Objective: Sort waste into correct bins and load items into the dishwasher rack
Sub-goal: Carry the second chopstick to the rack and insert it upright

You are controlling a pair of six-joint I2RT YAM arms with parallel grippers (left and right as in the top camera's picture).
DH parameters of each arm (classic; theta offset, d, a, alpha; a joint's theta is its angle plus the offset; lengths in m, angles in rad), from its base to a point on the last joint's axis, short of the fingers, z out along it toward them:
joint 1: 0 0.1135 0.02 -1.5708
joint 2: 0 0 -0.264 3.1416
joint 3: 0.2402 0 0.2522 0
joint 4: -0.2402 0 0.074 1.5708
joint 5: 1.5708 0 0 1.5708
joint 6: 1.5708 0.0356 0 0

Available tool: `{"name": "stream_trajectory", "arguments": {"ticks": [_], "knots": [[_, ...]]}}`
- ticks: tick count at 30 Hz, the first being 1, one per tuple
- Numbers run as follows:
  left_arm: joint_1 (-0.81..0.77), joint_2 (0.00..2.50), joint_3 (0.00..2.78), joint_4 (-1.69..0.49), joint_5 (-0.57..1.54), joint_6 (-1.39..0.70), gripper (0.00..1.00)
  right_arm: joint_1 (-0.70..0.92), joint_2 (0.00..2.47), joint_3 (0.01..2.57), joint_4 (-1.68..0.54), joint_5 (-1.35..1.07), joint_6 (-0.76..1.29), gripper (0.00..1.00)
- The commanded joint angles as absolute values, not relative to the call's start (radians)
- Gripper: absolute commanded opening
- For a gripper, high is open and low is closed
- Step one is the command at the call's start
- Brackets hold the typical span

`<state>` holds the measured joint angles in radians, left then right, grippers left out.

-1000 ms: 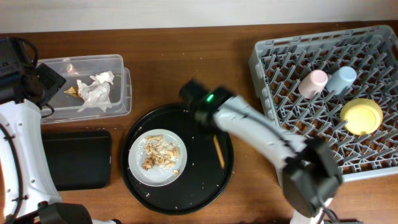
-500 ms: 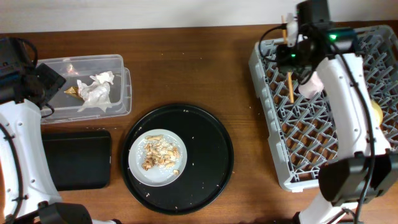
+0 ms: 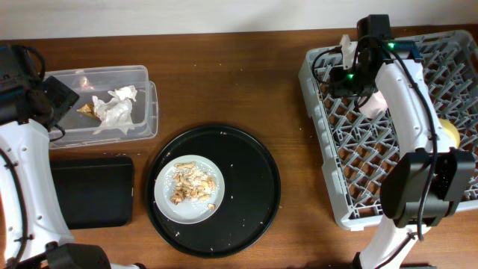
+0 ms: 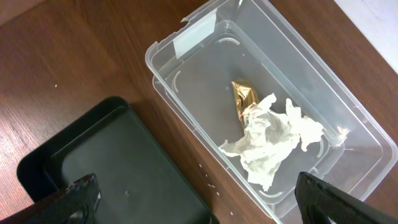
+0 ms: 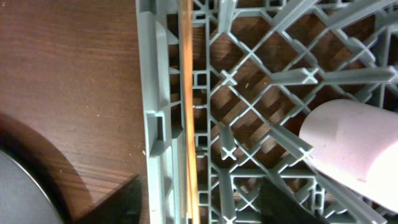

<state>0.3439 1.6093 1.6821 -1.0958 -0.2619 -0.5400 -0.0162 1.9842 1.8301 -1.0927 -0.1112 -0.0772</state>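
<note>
In the right wrist view my right gripper (image 5: 205,208) stands open over the left edge of the dishwasher rack (image 5: 155,93). A thin wooden chopstick (image 5: 186,93) lies free between its fingers along the rack wall. The pink cup (image 5: 354,149) sits just to the right. Overhead, the right gripper (image 3: 345,78) is at the rack's (image 3: 358,172) back left corner. My left gripper (image 4: 202,208) is open over the seam between the black tray (image 4: 112,162) and the clear tub (image 4: 186,37), which holds the white tissue (image 4: 273,140) and gold wrapper (image 4: 244,99). Food scraps (image 3: 193,185) lie on the plate (image 3: 166,205).
The plate rests on a large round black tray (image 3: 246,194) at the table's middle. The yellow bowl (image 3: 450,133) shows partly behind the right arm in the rack. The shallow black tray (image 3: 89,190) lies in front of the clear tub (image 3: 142,112).
The right arm carried the chopstick from the round tray to the rack's back left corner and its jaws opened, leaving it along the wall. The left arm stayed still.
</note>
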Motion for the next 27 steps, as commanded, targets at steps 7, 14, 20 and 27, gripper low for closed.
{"name": "stream_trajectory", "arguments": {"ticks": [7, 14, 20, 27], "knots": [[0.35, 1.599, 1.693, -1.093, -0.269, -0.545, 1.0, 0.006, 1.989, 1.778, -1.142, -0.239, -0.075, 0.52], [0.35, 1.599, 1.693, -1.093, -0.269, -0.545, 0.99, 0.034, 1.989, 1.633, -1.091, -0.232, -0.094, 0.57], [0.35, 1.599, 1.693, -1.093, -0.268, -0.545, 0.99, 0.033, 1.989, 1.551, -1.054, -0.232, -0.093, 0.47], [0.35, 1.599, 1.693, -1.093, -0.269, -0.545, 0.99, 0.033, 1.989, 1.504, -0.993, -0.224, -0.014, 0.22]]}}
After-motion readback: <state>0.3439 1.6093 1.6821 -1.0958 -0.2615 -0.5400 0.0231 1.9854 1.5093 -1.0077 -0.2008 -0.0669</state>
